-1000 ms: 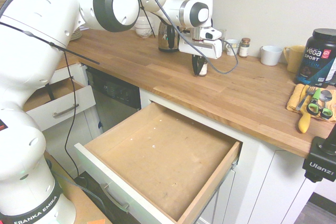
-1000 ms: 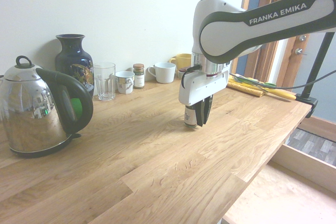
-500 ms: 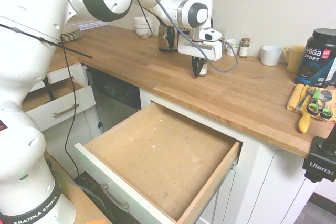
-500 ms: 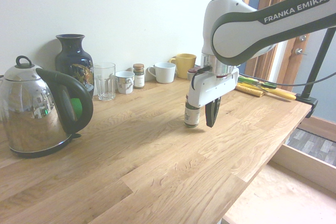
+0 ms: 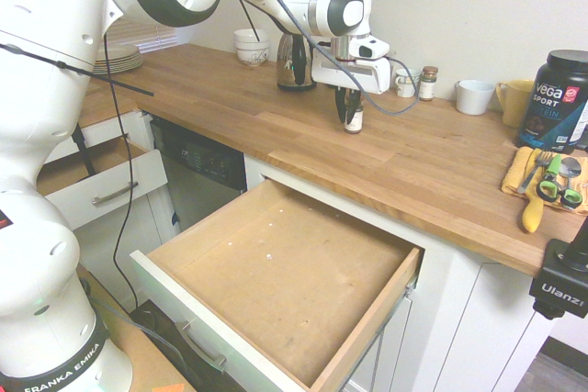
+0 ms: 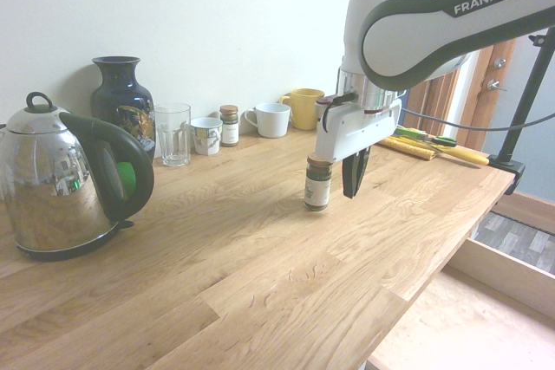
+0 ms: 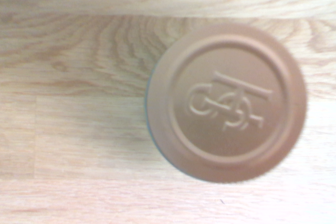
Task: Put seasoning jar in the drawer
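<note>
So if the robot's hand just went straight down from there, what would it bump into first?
Probably the wooden countertop. The hand points down with its fingers shut, just beside the seasoning jar, not over it. Depth is hard to judge, so it might graze the jar.

The wrist view showed only the brown lid [image 7: 227, 102] of the seasoning jar [image 6: 317, 183]; its glass was hidden below. The drawer [image 5: 276, 277] was cut off by the first exterior view's bottom edge.

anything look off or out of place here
Yes: the gripper has its jaws shut on nothing, beside the small brown-lidded glass seasoning jar, which stands upright on the wooden countertop. The wide wooden drawer gapes open, holding nothing.
</note>
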Motion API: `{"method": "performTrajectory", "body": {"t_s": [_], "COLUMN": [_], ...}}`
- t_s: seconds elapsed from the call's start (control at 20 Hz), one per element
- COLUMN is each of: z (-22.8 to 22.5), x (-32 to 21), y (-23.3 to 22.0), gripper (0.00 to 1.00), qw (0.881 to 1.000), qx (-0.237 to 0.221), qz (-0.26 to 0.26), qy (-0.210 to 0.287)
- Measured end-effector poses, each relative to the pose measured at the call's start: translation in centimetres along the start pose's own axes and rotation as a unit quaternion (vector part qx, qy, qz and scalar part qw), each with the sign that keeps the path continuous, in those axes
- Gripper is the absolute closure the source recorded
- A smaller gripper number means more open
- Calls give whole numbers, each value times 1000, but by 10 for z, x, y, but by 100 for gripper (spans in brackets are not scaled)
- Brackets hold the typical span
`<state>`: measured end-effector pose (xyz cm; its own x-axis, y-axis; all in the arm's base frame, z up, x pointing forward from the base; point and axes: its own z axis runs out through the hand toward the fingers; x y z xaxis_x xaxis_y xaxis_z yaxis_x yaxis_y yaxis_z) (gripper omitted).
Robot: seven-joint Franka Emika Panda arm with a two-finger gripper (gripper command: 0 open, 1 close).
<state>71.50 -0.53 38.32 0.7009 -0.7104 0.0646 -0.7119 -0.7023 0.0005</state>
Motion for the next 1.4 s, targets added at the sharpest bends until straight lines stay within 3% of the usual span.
{"method": "performTrajectory", "body": {"t_s": [0.7,1.4], "z": [-7,2], "x": [6,32], "y": [4,-42], "gripper": [0,0], "qw": [1000,1000], "qx": [4,-6], "qz": [7,1], "qy": [5,4]}}
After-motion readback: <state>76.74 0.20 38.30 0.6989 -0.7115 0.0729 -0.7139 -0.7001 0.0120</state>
